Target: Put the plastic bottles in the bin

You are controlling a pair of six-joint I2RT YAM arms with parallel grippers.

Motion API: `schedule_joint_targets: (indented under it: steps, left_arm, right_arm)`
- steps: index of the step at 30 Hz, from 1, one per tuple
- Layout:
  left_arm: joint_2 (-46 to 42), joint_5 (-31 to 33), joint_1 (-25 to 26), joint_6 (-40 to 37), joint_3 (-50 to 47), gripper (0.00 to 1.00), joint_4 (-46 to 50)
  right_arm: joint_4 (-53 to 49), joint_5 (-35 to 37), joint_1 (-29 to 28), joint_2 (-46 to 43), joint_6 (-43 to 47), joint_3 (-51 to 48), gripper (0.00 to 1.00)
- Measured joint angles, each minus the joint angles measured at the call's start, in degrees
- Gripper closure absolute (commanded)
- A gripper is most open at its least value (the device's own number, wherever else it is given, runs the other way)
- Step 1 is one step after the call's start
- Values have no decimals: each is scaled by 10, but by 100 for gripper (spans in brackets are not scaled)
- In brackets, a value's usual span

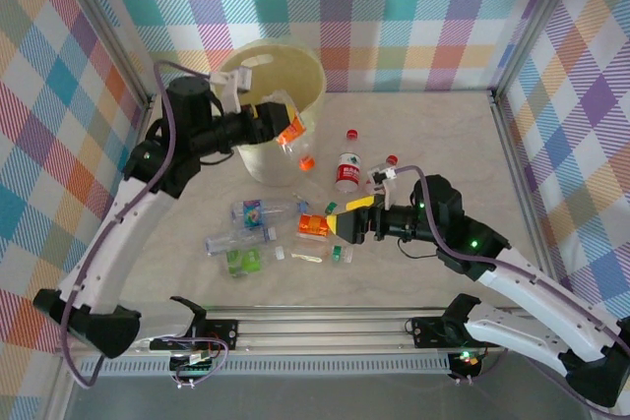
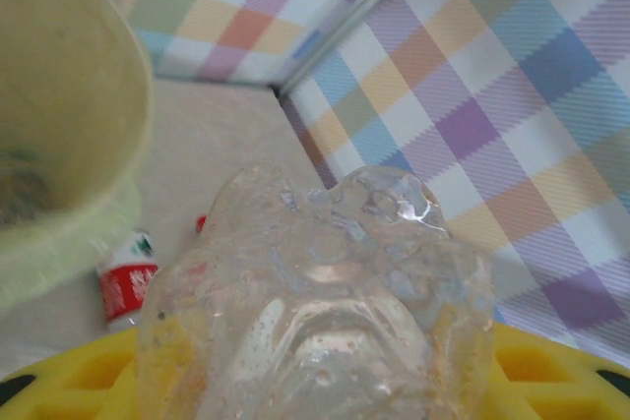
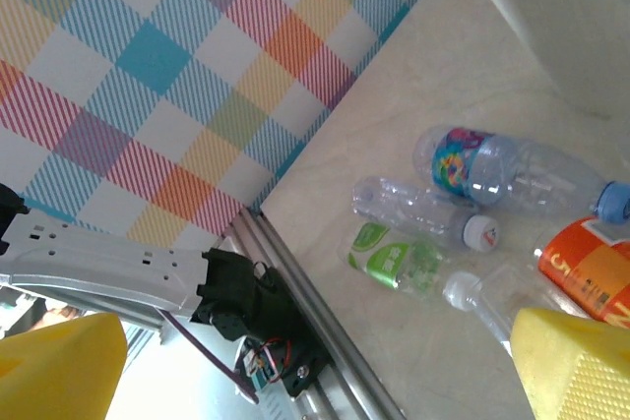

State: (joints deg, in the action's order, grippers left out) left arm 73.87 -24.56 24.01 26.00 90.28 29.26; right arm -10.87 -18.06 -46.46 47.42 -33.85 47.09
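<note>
My left gripper (image 1: 279,128) is shut on a clear plastic bottle (image 1: 293,137) with an orange label and orange cap, held at the front right of the bin's rim (image 1: 285,49). Seen from the left wrist, the bottle's crumpled base (image 2: 315,302) sits between the yellow fingers (image 2: 69,381), with the pale yellow bin (image 2: 59,145) to the left. My right gripper (image 1: 342,219) is open well above the table, nothing between its fingers (image 3: 576,361). An orange-labelled bottle (image 1: 313,226) lies on the table below it.
More bottles lie on the table: a red-labelled one (image 1: 346,170), a blue-labelled one (image 1: 261,210), a clear one (image 1: 236,239) and a green-labelled one (image 1: 243,261). Loose caps (image 1: 351,133) are scattered about. The metal rail (image 1: 315,327) runs along the near edge, and checked walls enclose the table.
</note>
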Motion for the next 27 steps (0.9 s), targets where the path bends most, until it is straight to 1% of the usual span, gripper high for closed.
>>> schedule_joint_targets:
  steps: [5, 12, 18, 23, 27]
  left_arm:
    - [43, 5, -36, -6, 46, 49, 15]
    - [84, 16, -69, -11, 127, 49, 22]
    - [125, 39, -96, -37, 191, 49, 24]
    - [191, 56, -109, -73, 257, 47, 45]
    - [236, 58, -114, -103, 277, 47, 69]
  right_arm:
    - [-34, 31, 0, -12, 20, 2, 0]
    - [-71, 82, 0, -35, 33, 3, 0]
    - [-88, 123, 0, -70, 31, 3, 0]
    - [-121, 147, 0, -89, 31, 3, 0]
    - [-139, 158, 0, -100, 30, 3, 0]
